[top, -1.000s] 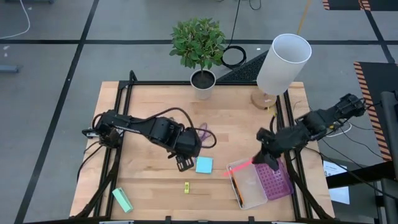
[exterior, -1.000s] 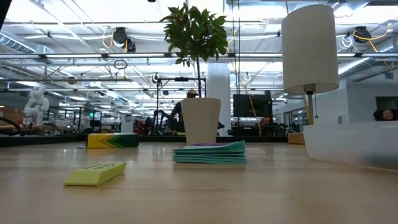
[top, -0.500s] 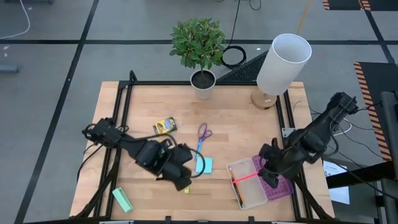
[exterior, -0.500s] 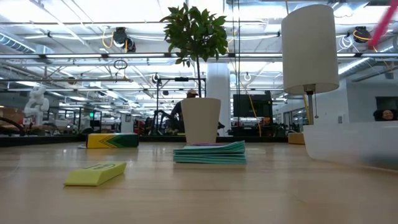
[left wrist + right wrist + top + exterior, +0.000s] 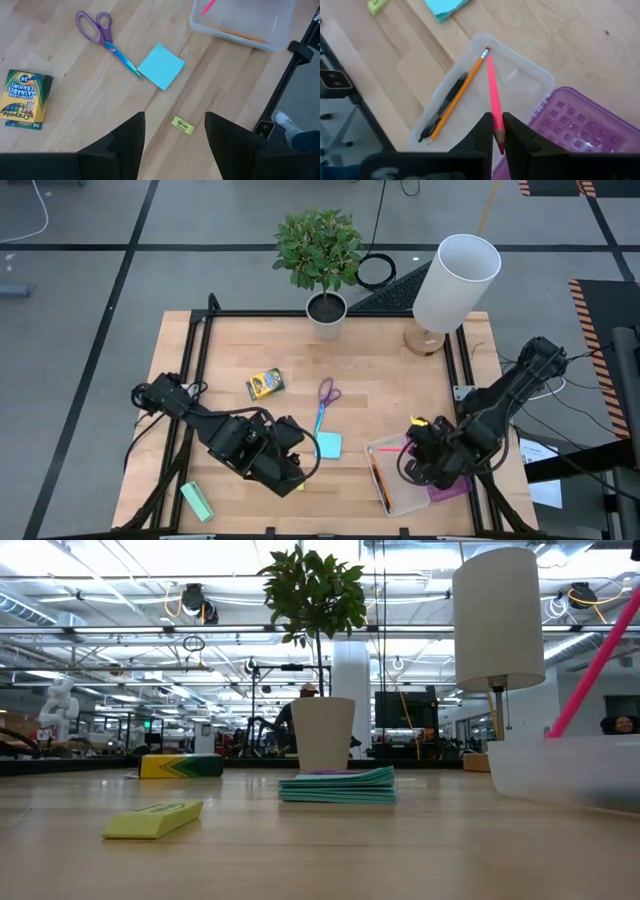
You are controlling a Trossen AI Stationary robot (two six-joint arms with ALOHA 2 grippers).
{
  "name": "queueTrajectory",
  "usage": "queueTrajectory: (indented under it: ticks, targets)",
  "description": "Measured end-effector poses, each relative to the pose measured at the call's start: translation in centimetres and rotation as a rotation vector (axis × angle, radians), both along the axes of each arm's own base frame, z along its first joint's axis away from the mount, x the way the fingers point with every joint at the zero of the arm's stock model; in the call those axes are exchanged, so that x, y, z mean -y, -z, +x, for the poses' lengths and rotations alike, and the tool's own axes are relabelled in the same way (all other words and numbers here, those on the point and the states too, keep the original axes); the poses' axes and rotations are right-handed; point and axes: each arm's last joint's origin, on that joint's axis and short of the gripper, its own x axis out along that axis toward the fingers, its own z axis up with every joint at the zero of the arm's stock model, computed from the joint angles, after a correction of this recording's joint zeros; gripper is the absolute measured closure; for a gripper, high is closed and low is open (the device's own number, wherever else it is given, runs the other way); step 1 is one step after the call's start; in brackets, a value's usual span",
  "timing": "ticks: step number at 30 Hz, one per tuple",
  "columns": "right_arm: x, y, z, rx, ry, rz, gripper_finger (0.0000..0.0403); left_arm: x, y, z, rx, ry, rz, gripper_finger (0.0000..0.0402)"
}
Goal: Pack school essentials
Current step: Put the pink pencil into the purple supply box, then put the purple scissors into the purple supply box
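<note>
Over the clear box (image 5: 400, 480): lowering a pink pencil (image 5: 493, 100), pinched in the right gripper (image 5: 499, 142).
Already lying inside: orange pencil (image 5: 460, 92), black pen (image 5: 445, 107). Still waiting on the table (image 5: 380, 370): crayon box (image 5: 264, 383), scissors (image 5: 324, 400), blue pad (image 5: 328, 445), yellow piece (image 5: 183, 125), with the left gripper (image 5: 175, 131) hanging spread above the last. Roughly half packed.

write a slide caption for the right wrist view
Right gripper holds the pink-red pencil over the clear case, where an orange pencil and black pen lie.
</note>
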Motion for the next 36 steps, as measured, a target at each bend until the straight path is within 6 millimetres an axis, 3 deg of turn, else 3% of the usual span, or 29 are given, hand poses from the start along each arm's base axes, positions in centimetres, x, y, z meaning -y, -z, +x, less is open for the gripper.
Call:
queueTrajectory:
  ticks: [15,28,36]
  targets:
    - [-1.1,2.0,1.3,-0.022,0.052,-0.054,0.0381,-0.5,-0.1,0.5,0.023,-0.037,-0.02,0.0195]
    - [-1.8,2.5,2.0,-0.003,0.054,-0.018,0.0315,-0.5,-0.1,0.5,0.023,-0.05,-0.03,0.0195]
    - [-2.3,2.5,2.1,-0.028,0.038,0.063,0.0296,-0.5,-0.1,0.6,0.025,-0.041,-0.018,0.0195]
